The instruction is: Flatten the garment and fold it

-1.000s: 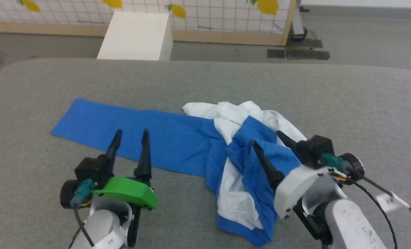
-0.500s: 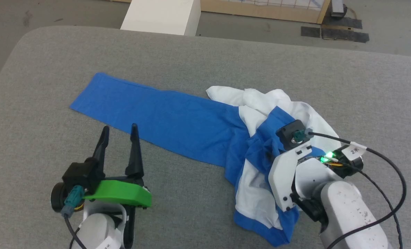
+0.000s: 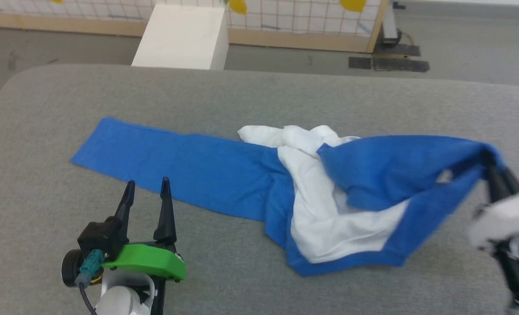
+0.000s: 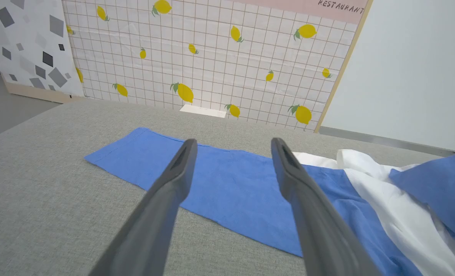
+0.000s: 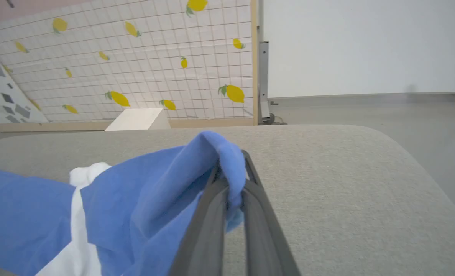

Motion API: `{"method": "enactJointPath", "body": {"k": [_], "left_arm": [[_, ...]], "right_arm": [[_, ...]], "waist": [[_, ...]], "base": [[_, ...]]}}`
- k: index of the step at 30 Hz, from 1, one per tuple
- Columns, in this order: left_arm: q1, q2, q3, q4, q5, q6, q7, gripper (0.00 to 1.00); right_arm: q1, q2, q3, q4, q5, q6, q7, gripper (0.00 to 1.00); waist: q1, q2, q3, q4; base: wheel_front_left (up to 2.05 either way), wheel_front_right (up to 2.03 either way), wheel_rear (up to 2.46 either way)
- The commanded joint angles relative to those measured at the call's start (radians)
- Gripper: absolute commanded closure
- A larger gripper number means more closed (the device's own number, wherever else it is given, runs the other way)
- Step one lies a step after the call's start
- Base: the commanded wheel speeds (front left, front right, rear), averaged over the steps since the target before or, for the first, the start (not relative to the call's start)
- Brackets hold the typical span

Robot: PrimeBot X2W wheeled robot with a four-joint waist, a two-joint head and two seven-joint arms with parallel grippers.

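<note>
While the left gripper (image 3: 148, 183) waits low over the grey surface (image 3: 373, 100), its two dark fingers spread wide with nothing between them, the right gripper (image 5: 233, 168) has its two fingers pinched together on a fold of blue cloth. That fold belongs to the one garment (image 3: 325, 210) on the surface, a white and blue T-shirt lying across the middle.

One long blue sleeve (image 3: 176, 162) lies flat and smooth, reaching out toward the robot's left. The left gripper's fingertips point at the sleeve's near edge; they do not touch it. The white body sits bunched in a crumpled heap at the centre, with a blue band running along its near side.

On the robot's right, a second blue part of the garment is raised off the surface and drawn taut toward the right gripper, which shows blurred at the right edge of the head view. A shadow lies on the surface beneath the raised cloth.

Beyond the far edge of the surface, one white box (image 3: 180, 35) stands on the grey floor (image 3: 469, 39) before one gridded panel (image 4: 212, 57) printed with lemons.
</note>
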Motion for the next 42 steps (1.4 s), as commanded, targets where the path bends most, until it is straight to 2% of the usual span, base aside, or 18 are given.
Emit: {"method": "enactJointPath", "body": {"k": [1,4,6,12,13,14,15,19,22,26,29,33,37,40,41,42], "left_arm": [[0.019,-0.004,0.005,0.004,0.006,-0.006,-0.004,0.0],[0.025,-0.005,0.007,0.012,0.01,-0.013,-0.004,0.0],[0.028,-0.005,0.004,0.02,0.012,-0.019,-0.004,0.0],[0.03,-0.006,-0.01,0.051,0.016,-0.03,-0.004,0.0],[0.029,-0.006,-0.013,0.058,0.017,-0.031,-0.004,0.0],[0.029,-0.006,-0.019,0.069,0.016,-0.032,-0.004,0.0],[0.028,-0.006,-0.024,0.08,0.014,-0.034,-0.004,0.0],[0.015,-0.006,-0.056,0.147,-0.02,-0.024,0.021,0.0],[-0.009,-0.006,-0.101,0.194,-0.067,0.005,0.107,0.0],[-0.06,-0.006,-0.137,0.24,-0.149,0.088,0.204,0.0],[-0.108,-0.007,-0.157,0.288,-0.156,0.167,0.283,0.0],[-0.168,-0.007,-0.158,0.342,-0.185,0.224,0.36,0.0],[-0.198,-0.006,-0.157,0.396,-0.207,0.253,0.46,0.0],[-0.209,0.004,-0.181,0.416,-0.204,0.241,0.525,0.0],[-0.212,0.01,-0.192,0.422,-0.201,0.232,0.548,0.08],[-0.215,0.016,-0.203,0.426,-0.197,0.224,0.565,0.6]], "right_arm": [[0.03,-0.001,-0.058,0.0,0.023,-0.002,-0.022,1.0],[0.088,-0.001,-0.203,0.054,0.061,-0.002,-0.037,1.0],[0.117,-0.001,-0.264,0.116,0.073,-0.002,-0.027,1.0],[0.163,-0.001,-0.324,0.282,0.06,-0.002,0.034,1.0],[0.164,-0.001,-0.32,0.295,0.056,-0.002,0.039,0.9],[0.163,-0.001,-0.314,0.303,0.053,-0.002,0.034,0.5],[0.161,-0.001,-0.305,0.304,0.051,-0.002,0.024,0.0],[0.157,-0.001,-0.245,0.266,0.038,-0.002,-0.054,0.0],[0.159,-0.001,-0.186,0.224,0.032,-0.002,-0.11,0.0],[0.163,-0.001,-0.126,0.188,0.04,-0.002,-0.148,0.0],[0.165,-0.001,-0.087,0.17,0.047,-0.002,-0.152,0.0],[0.168,-0.001,-0.041,0.15,0.062,-0.002,-0.146,0.0],[0.166,-0.001,-0.006,0.153,0.078,-0.002,-0.147,0.0],[0.164,-0.001,0.019,0.153,0.084,-0.002,-0.146,0.0],[0.163,-0.001,0.027,0.15,0.087,-0.002,-0.147,0.0],[0.162,-0.001,0.033,0.149,0.089,-0.002,-0.148,0.0]], "waist": [[0.0,0.0,-0.03,-0.04],[0.0,0.0,-0.036,-0.06],[0.0,0.0,-0.038,-0.071],[0.0,0.0,-0.043,-0.096],[0.0,0.0,-0.043,-0.099],[0.0,0.0,-0.044,-0.103],[0.0,0.0,-0.043,-0.105],[0.0,0.0,-0.039,-0.115],[0.0,0.0,-0.032,-0.118],[0.0,0.0,-0.022,-0.121],[0.0,0.0,-0.016,-0.126],[0.0,0.0,-0.002,-0.139],[0.0,0.0,0.013,-0.153],[0.0,0.0,0.025,-0.159],[0.0,0.0,0.029,-0.16],[0.0,0.0,0.033,-0.161]], "base": [[0.0,0.0,0.0],[0.0,0.0,0.0],[0.0,0.0,0.0],[0.0,0.0,0.0],[0.0,0.0,0.0],[0.0,0.0,0.0],[0.0,0.0,0.0],[0.0,0.0,0.0],[0.0,0.0,0.0],[0.0,0.0,0.0],[0.0,0.0,0.0],[0.0,0.0,0.0],[0.0,0.0,0.0],[0.0,0.0,0.0],[0.0,0.0,0.0],[0.0,0.0,0.0]]}}
